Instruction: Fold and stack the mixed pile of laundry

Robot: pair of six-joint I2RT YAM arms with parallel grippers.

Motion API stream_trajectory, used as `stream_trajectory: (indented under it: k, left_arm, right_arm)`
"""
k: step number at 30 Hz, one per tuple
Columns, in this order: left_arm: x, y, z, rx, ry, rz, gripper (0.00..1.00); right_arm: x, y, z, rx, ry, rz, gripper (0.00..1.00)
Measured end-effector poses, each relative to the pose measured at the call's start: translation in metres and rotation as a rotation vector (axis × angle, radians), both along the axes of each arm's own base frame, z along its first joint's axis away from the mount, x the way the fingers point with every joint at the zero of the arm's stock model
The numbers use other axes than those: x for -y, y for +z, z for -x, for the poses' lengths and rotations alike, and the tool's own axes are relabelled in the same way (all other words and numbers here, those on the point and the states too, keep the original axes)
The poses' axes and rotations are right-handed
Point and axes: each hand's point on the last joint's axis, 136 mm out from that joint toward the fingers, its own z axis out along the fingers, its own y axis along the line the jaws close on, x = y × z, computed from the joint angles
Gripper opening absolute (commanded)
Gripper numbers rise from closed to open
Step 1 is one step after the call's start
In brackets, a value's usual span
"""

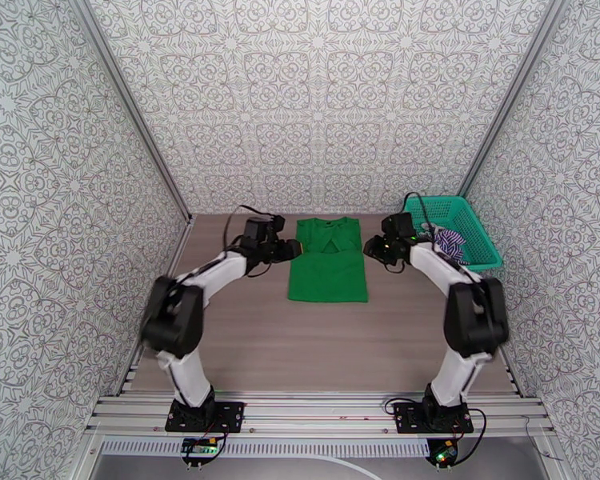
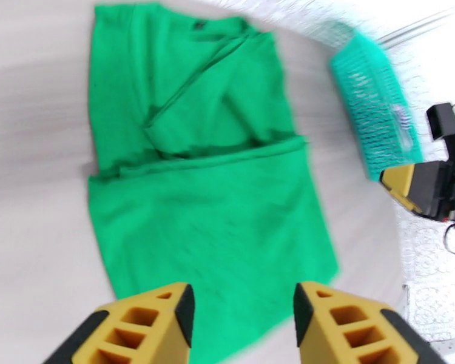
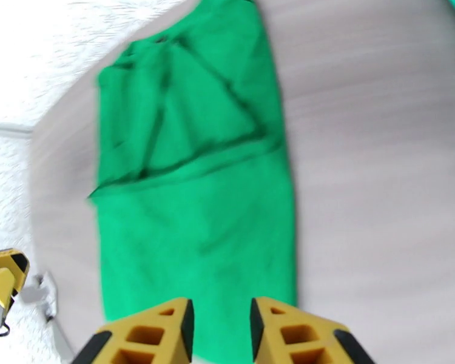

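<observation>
The bright green cloth (image 1: 328, 262) lies flat on the table's far middle, its sleeves folded in and its sides tucked into a narrow rectangle (image 2: 209, 195) (image 3: 197, 207). My left gripper (image 1: 294, 250) hovers at its left edge; in the left wrist view its jaws (image 2: 244, 313) stand apart with nothing between them. My right gripper (image 1: 370, 250) hovers at the cloth's right edge, open too (image 3: 221, 326), holding nothing. The purple-and-white striped shirt (image 1: 452, 243) lies crumpled in the basket. Both wrist views are motion-blurred.
A teal mesh basket (image 1: 480, 234) stands at the back right corner, just behind the right arm (image 2: 373, 110). Patterned walls close in the table on three sides. Bare wooden tabletop (image 1: 324, 346) stretches between the cloth and the arm bases.
</observation>
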Motion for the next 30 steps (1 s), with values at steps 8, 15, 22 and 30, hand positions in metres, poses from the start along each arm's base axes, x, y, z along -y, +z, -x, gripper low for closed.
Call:
stream_trajectory:
  k: [8, 15, 22, 30]
  left_arm:
    - [-0.026, -0.083, 0.066, -0.239, 0.046, -0.018, 0.56]
    - [-0.024, -0.113, 0.076, -0.328, 0.067, 0.005, 0.56]
    - [-0.015, -0.143, 0.084, -0.398, 0.07, -0.065, 0.56]
    - [-0.007, -0.146, 0.076, -0.397, 0.084, -0.092, 0.52]
  right_arm:
    - [0.001, -0.081, 0.079, -0.243, 0.039, -0.033, 0.4]
    - [-0.005, -0.108, 0.09, -0.303, 0.056, -0.074, 0.4]
    - [-0.008, -0.119, 0.087, -0.322, 0.053, -0.095, 0.4]
    - [-0.008, -0.12, 0.087, -0.321, 0.051, -0.097, 0.39]
